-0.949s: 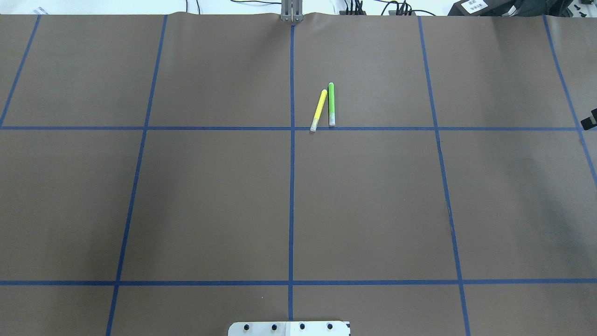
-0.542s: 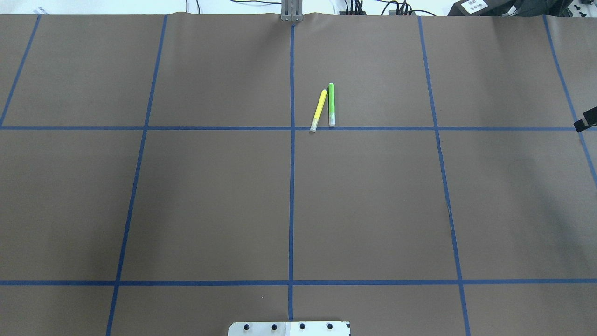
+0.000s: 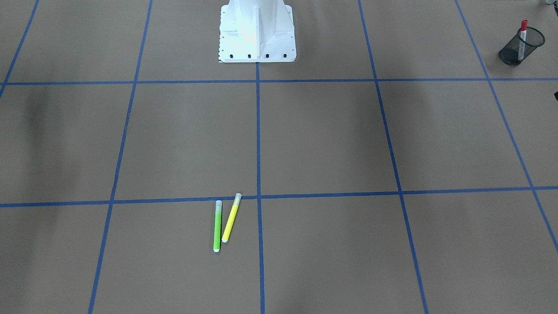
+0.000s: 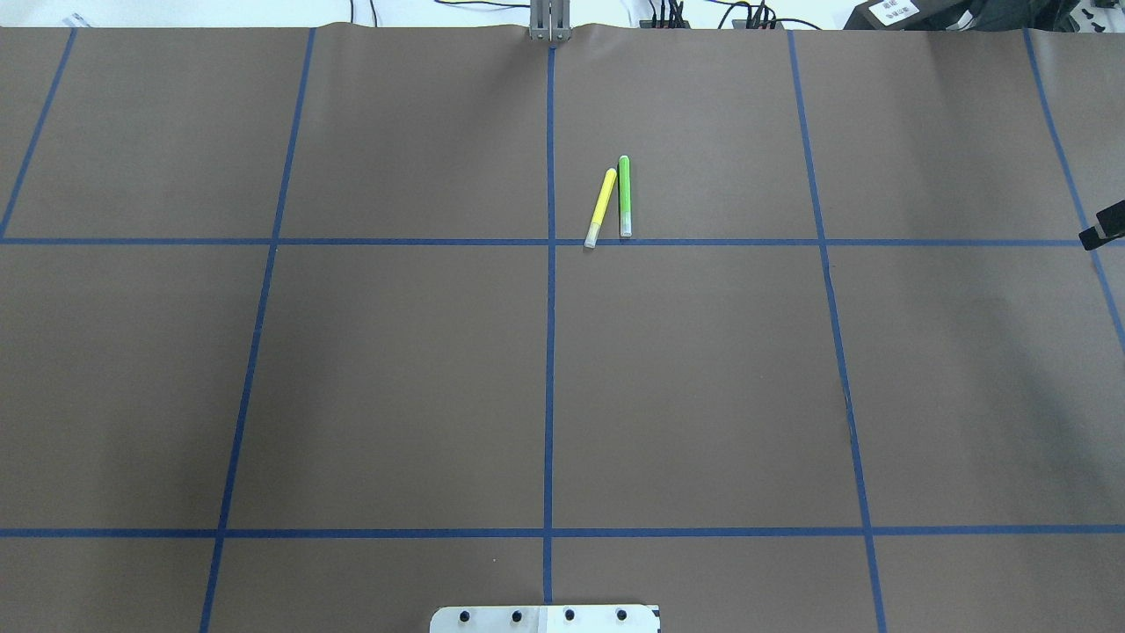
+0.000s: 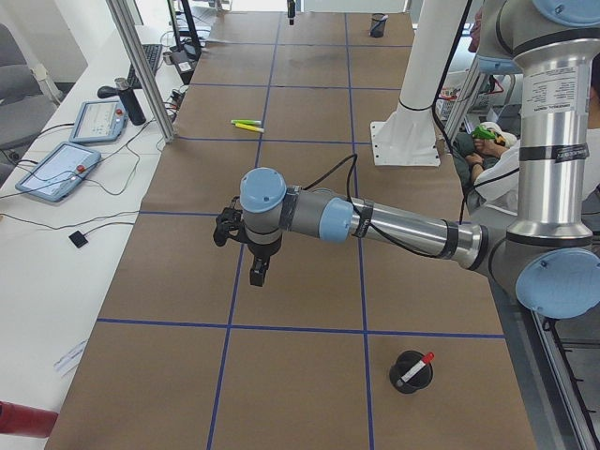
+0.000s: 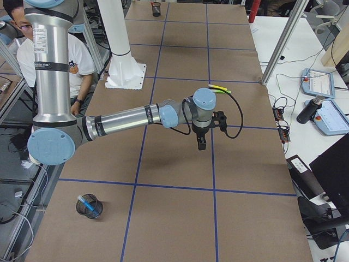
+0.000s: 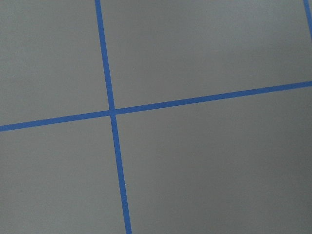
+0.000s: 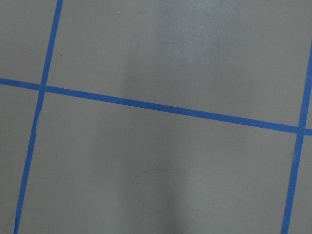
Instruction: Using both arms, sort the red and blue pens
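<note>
The red pen point(image 3: 522, 37) stands in a black mesh cup point(image 3: 508, 53) at the table corner on my left side; the red pen point(image 5: 418, 365) also shows in the exterior left view. A blue pen point(image 6: 90, 206) lies in another mesh cup point(image 6: 82, 212) at the corner on my right side. My left gripper point(image 5: 258, 273) hangs over bare table, away from its cup. My right gripper point(image 6: 200, 143) hangs likewise; only its black tip point(image 4: 1103, 236) enters the overhead view. I cannot tell whether either is open or shut. Both wrist views show only paper and tape.
A green highlighter point(image 4: 625, 195) and a yellow highlighter point(image 4: 600, 207) lie side by side near the middle of the far half. Blue tape lines grid the brown paper. The white robot base point(image 3: 256, 30) stands at the near edge. A person sits behind the robot.
The black tip of my right gripper has slid slightly further into the overhead view at the right edge. The highlighters have not moved.
</note>
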{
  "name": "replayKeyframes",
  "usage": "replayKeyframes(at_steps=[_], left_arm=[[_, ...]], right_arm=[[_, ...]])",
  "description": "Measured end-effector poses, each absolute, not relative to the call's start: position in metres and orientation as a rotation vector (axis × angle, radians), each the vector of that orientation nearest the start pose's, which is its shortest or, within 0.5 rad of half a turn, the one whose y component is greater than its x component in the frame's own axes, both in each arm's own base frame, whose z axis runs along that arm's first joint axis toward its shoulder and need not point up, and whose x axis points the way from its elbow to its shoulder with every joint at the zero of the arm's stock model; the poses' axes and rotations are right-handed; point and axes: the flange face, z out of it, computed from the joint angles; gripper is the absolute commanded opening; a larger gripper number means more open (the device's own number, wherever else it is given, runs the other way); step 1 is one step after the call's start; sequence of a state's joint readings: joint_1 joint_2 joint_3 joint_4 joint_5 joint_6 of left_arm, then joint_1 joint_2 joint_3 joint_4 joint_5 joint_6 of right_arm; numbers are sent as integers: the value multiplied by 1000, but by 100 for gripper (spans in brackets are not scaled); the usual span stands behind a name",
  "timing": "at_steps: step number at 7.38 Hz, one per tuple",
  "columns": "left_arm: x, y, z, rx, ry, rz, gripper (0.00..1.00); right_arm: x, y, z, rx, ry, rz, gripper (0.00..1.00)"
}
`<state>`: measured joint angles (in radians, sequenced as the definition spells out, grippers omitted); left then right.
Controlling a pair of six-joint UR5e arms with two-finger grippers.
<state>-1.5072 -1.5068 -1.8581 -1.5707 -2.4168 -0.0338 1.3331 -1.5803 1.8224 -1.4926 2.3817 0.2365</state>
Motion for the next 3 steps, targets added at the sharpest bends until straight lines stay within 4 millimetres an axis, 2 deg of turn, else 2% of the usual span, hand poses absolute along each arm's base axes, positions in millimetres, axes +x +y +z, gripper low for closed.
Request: replayKeyframes(at_steps=[3], left_arm=[[-19,-472,539,166,853,146,100]], right_arm=[[-57,-494,528,101,-854,-128,99]])
